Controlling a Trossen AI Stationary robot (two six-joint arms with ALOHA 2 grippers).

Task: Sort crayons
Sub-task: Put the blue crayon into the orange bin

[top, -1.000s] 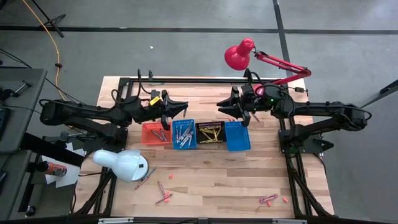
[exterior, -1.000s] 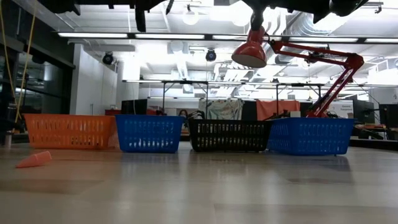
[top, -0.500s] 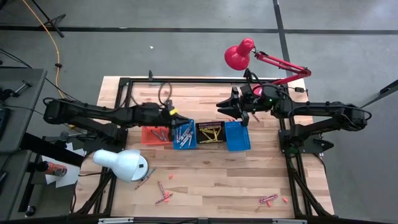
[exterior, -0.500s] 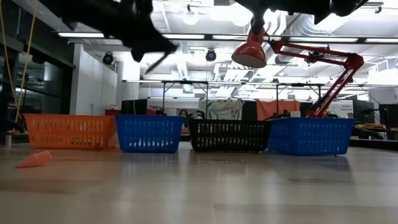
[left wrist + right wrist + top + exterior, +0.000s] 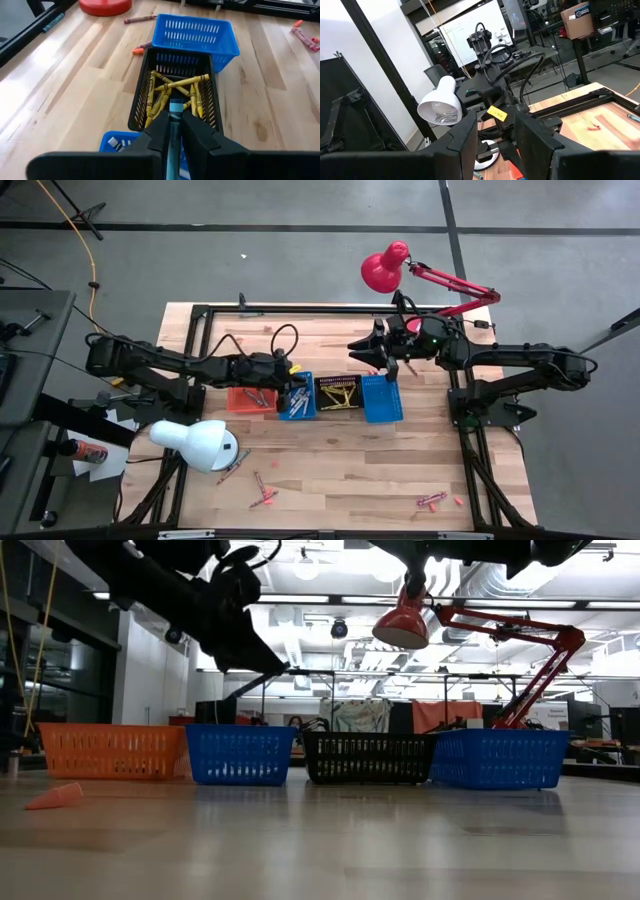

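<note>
crayons [image 5: 262,493] lie scattered on the wooden table [image 5: 330,470] near its front edge — you can see a few by the white lamp [image 5: 196,444] and a few more toward the front right corner [image 5: 432,500]. most of the rest sit in the first three of the four mesh baskets lined up mid-table: orange basket [image 5: 236,399], blue basket [image 5: 302,405], black basket [image 5: 340,392], and a second blue basket [image 5: 381,398].

your left gripper [image 5: 298,387] reaches over the first blue basket, beside the black one. in the left wrist view its fingers [image 5: 156,131] stand narrow around a blue crayon [image 5: 173,132], which lies in the slot between them and points toward the black basket full of yellow crayons [image 5: 172,90]. you cannot tell whether the fingers press on it or have let go.

your right gripper [image 5: 389,364] hangs above the back edge of the second blue basket, under the red lamp [image 5: 386,266]. its fingers [image 5: 465,137] are partly apart with nothing between them.

in the low view an orange crayon stub [image 5: 55,796] rests on the table in front of the orange basket.
</note>
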